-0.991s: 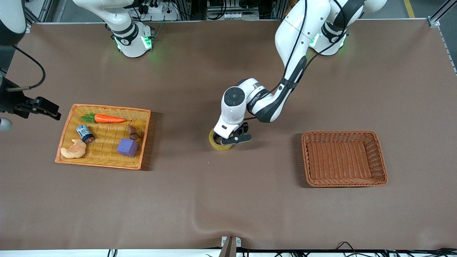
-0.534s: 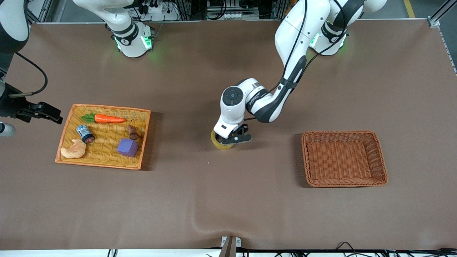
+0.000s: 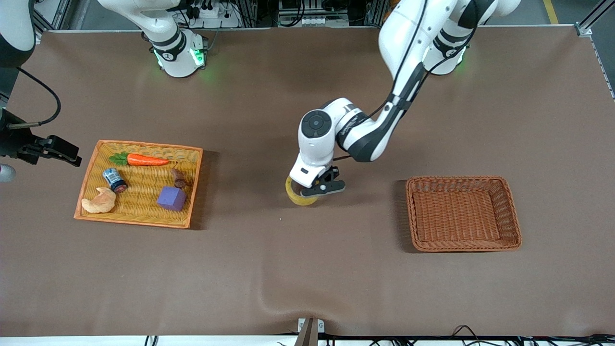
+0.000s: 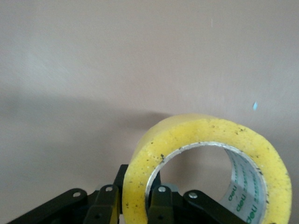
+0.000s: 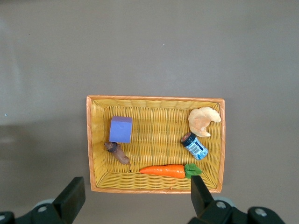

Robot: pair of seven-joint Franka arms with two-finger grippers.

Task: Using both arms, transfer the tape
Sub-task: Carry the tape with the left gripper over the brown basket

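Left wrist view: I see the left gripper's fingers (image 4: pixel 159 205) clamped across the wall of the tape (image 4: pixel 205 163), one inside the ring and one outside; the roll is held roughly flat. Green lettering on the grey core is too partial for me to read.

Front view, centre of frame: the left gripper (image 3: pixel 314 188) holds the tape (image 3: pixel 299 196) between the yellow tray (image 3: pixel 86 175) and the brown basket (image 3: pixel 509 211). Against the frame a second earlier, the roll has shifted slightly toward the brown basket and the arm's elbow has swung toward the upper right; whether the roll has left the table I cannot tell.

Front view, left edge: the right gripper (image 3: pixel 62 153) waits with its fingers (image 5: pixel 70 198) spread wide and empty, just beside the tray's edge.

In the tray lie a carrot (image 3: pixel 144 159), a blue-labelled can (image 3: pixel 115 179), a croissant (image 3: pixel 98 202), a purple cube (image 3: pixel 171 198) and a small brown object (image 3: pixel 179 179). I cannot read the can's label.
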